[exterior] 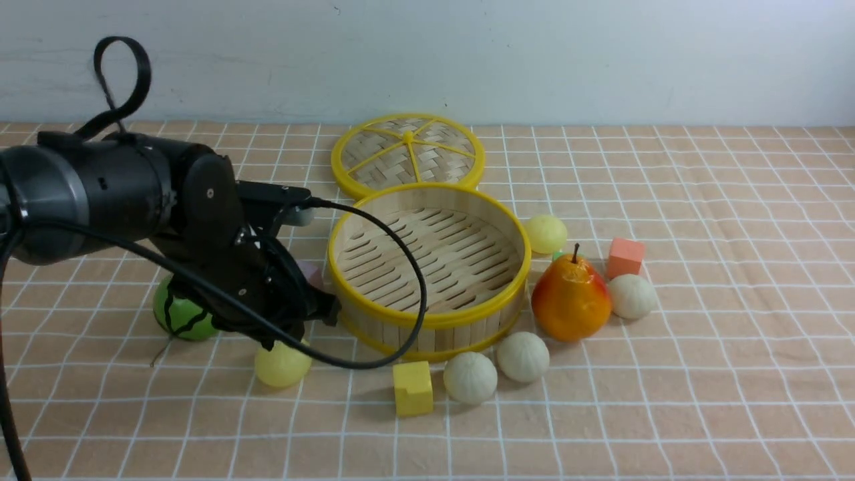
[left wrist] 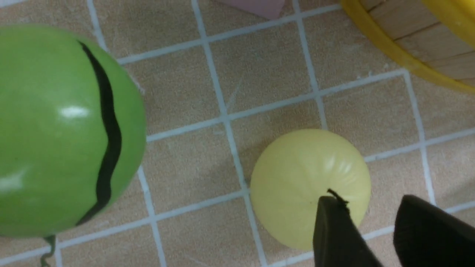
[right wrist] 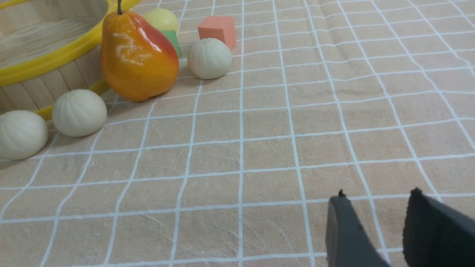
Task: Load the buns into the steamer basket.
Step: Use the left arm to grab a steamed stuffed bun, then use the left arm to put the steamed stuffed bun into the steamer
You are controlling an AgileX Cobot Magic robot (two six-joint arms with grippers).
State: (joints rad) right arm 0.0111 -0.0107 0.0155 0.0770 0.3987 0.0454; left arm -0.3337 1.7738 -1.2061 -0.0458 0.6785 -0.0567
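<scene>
The steamer basket (exterior: 427, 319) stands mid-table with nothing in it. One pale yellow bun (exterior: 282, 364) lies left of it, just under my left gripper (left wrist: 371, 202), which is open and empty; one finger (left wrist: 334, 230) overlaps the bun (left wrist: 310, 185). A second yellow bun (exterior: 546, 234) lies right of the basket. Off-white buns (exterior: 631, 296) lie at the basket's front (exterior: 470, 377) (exterior: 523, 357) and beside the pear. My right gripper (right wrist: 378, 196) is open over bare cloth and is out of the front view.
A green watermelon ball (exterior: 184, 314) sits left of my left gripper. The orange pear (exterior: 571, 300), an orange cube (exterior: 626, 257), a yellow cube (exterior: 412, 387) and a pink piece (exterior: 309, 270) lie around the basket. The woven lid (exterior: 407, 155) lies behind it.
</scene>
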